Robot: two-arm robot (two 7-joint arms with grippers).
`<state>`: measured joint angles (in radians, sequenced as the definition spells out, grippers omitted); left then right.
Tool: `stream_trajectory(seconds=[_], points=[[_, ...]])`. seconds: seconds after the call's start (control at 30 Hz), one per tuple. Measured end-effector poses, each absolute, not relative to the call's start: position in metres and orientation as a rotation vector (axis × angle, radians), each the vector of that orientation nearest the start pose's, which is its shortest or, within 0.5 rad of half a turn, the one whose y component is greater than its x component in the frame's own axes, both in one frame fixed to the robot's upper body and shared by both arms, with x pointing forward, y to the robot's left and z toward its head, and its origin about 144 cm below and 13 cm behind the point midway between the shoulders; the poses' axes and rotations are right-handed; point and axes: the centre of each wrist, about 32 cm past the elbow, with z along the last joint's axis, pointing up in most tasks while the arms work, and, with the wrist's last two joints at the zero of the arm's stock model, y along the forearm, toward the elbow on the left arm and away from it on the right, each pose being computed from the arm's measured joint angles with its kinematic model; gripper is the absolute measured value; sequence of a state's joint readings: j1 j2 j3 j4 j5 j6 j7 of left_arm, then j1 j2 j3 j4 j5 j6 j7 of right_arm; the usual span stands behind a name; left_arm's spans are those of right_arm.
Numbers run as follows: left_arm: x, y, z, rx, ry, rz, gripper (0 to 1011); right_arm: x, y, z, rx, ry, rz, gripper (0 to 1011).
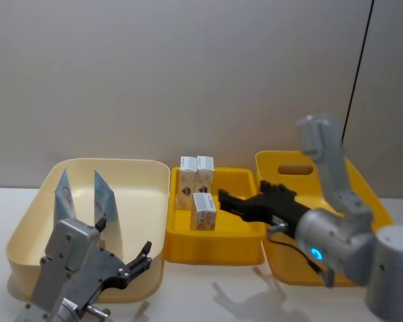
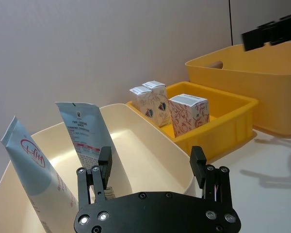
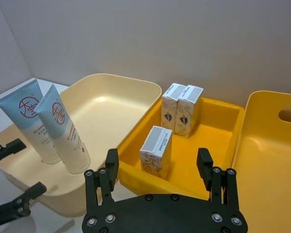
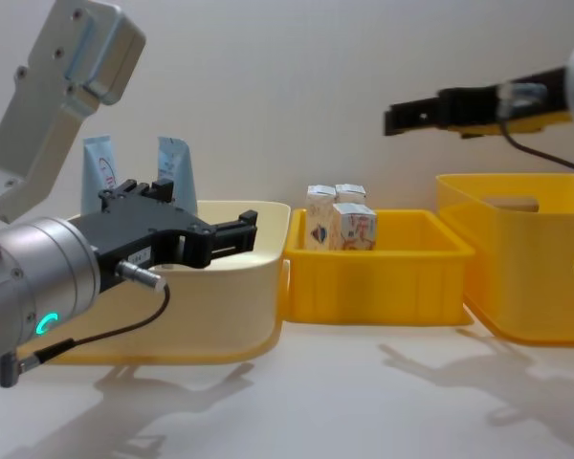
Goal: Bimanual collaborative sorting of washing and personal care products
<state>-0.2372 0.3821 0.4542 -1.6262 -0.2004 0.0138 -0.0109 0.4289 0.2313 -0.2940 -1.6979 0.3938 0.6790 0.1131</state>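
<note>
Okay: first tube and second tube stand cap-down, slightly tilted, just beside each other in the left half of the cream bin. Red marks are visible on both.

Small yellow tray sits between the cream bin and the big yellow bin, all on the white table. The tray holds three white cartons, all upright. Back-left carton and back-right carton touch side by side at the far wall. Front carton stands alone, nearer.

Left gripper is low at the cream bin's near right corner, jaws spread, nothing between them, apart from the tubes.

Right gripper hovers high above the tray's right side, pointing toward the cartons. Its jaws are spread wide and empty, clear of every carton.
</note>
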Motion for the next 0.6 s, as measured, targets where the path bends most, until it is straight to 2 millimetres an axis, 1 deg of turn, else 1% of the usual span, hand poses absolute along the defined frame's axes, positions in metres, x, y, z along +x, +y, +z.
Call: stream_trajectory(seconds=[0.03,0.1,0.13,0.43,0.53,0.6], points=[[0.492,0.198,1.204,0.061,-0.268,1.124,1003,0.533,-0.191,1.318,-0.173,0.165,-1.086,1001],[0.492,0.198,1.204,0.061,-0.268,1.124,1003,0.543,-0.18,1.326,-0.196,0.176,-1.088,1001],[0.492,0.198,1.204,0.061,-0.268,1.124,1003,0.543,-0.18,1.326,-0.196,0.176,-1.088,1001],[0.492,0.198,1.204,0.061,-0.268,1.124,1003,0.573,-0.146,1.346,-0.286,0.194,-1.118,1001],[0.492,0.198,1.204,0.061,-0.268,1.124,1003,0.582,-0.137,1.349,-0.311,0.206,-1.131,1001],[0.492,0.198,1.204,0.061,-0.268,1.124,1003,0.583,-0.135,1.35,-0.319,0.209,-1.134,1001]])
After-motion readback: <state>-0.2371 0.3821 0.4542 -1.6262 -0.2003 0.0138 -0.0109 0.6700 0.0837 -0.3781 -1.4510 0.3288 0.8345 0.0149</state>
